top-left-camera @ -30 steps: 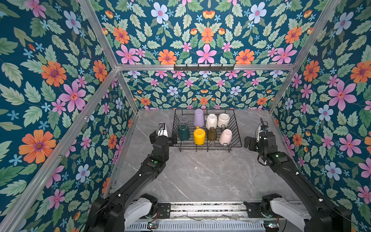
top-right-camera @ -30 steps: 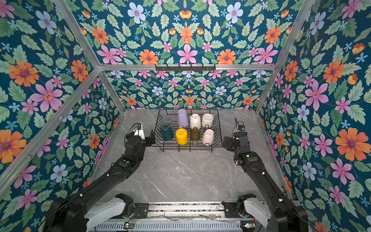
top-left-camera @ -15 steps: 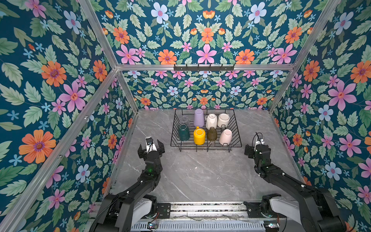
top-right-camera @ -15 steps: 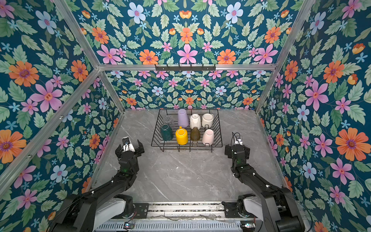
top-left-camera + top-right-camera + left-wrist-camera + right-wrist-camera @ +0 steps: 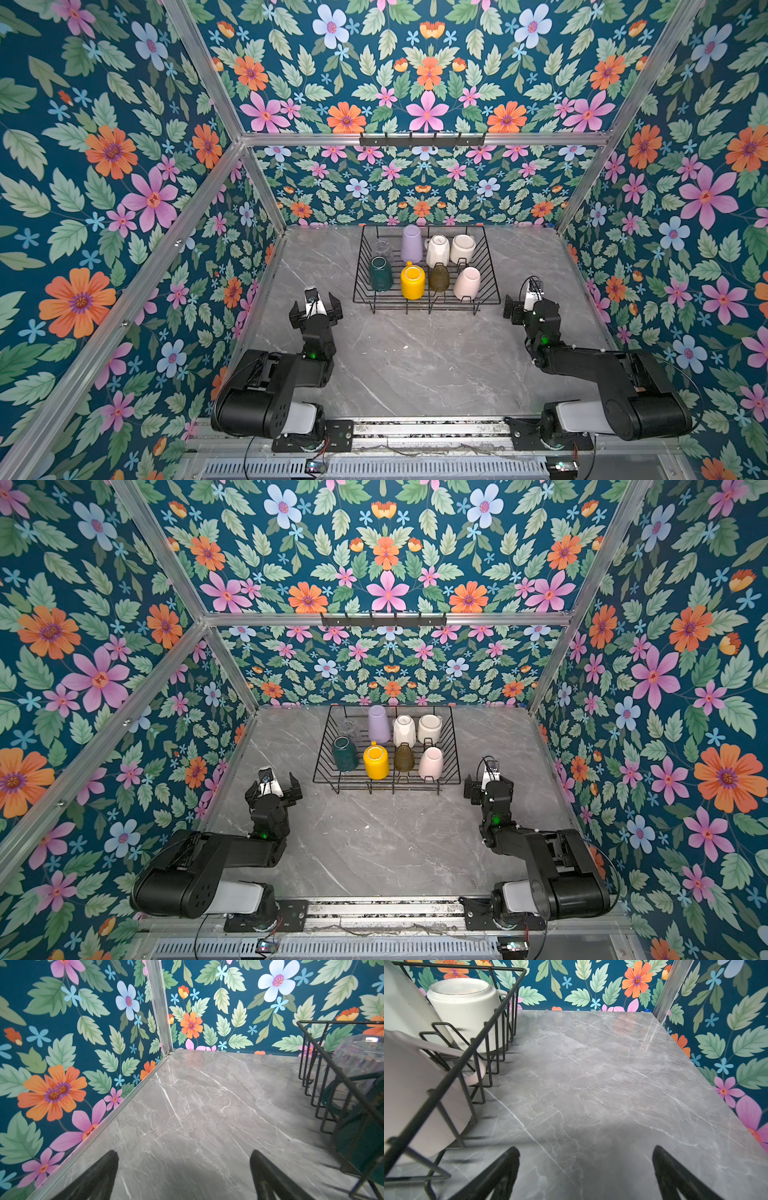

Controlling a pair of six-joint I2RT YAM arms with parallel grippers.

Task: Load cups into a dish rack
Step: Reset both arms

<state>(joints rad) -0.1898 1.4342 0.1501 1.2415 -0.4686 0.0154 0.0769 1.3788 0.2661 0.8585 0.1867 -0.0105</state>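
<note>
1. Left pincer point(image 5: 184, 1151): spread wide, nothing in it; low over the bare worktop point(image 5: 415, 365); dish rack point(image 5: 426, 300) ahead to its right, apart.
2. Between the pincers: eight cups point(image 5: 412, 282) inside the rack, in two rows; dark green mug point(image 5: 380, 274) nearest the left pincer, pale pink mug point(image 5: 467, 283) nearest the right.
3. Right pincer point(image 5: 585, 1148): spread wide, empty; rack just beside it, to its left.

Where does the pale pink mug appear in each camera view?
In a top view: pale pink mug, near row of the dish rack, right end.
In a top view: same place.
Left wrist: not in it.
Right wrist: close, behind the rack wires.
Shared landmark: the dish rack.
</note>
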